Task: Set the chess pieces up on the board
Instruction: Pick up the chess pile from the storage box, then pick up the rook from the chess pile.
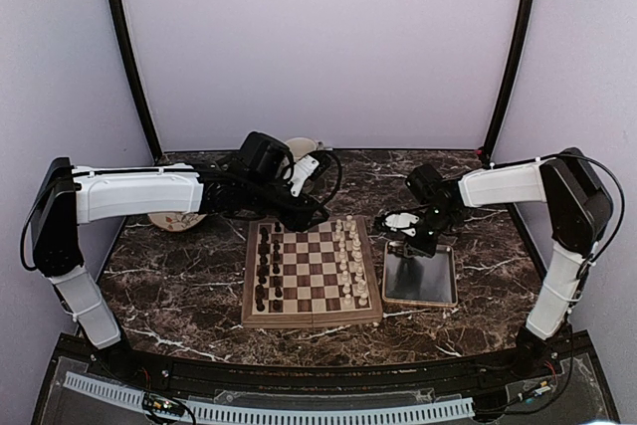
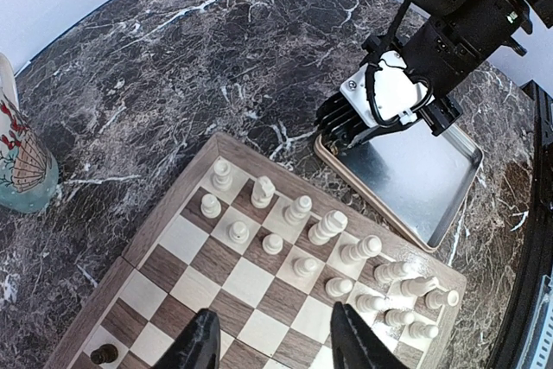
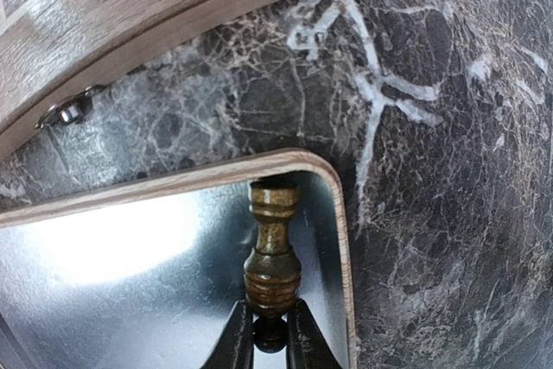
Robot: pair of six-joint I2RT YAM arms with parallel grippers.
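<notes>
Wood like this is light and hard, so the dark brown piece [image 3: 272, 252] will not bend or crack under the jaws. But it is turned round and polished, and I judge it can twist out if you press off the centre. Your right gripper [image 3: 269, 321] is closed narrow on its thin end, and the thick collar sits just beyond the fingertips, which should stop it from slipping. The piece is in the corner of the metal tray [image 3: 130, 300], close to the raised rim. I cannot tell whether it touches the tray floor. Lift straight up before you move sideways, otherwise the head may catch on this rim.

The board [image 1: 312, 318] lies just beside the tray, on its left. Dark chessmen [image 1: 264, 266] stand along the board's far left side, so the way goes over the cream-white chessmen [image 1: 348, 261] on the side next to the tray. These are slim and easy to knock over. Your left gripper [image 2: 281, 347] hangs over the board with the jaws wide and nothing between them, and it may be in the path. A painted mug [image 2: 22, 162] stands on the marble table [image 1: 179, 286], well apart.
</notes>
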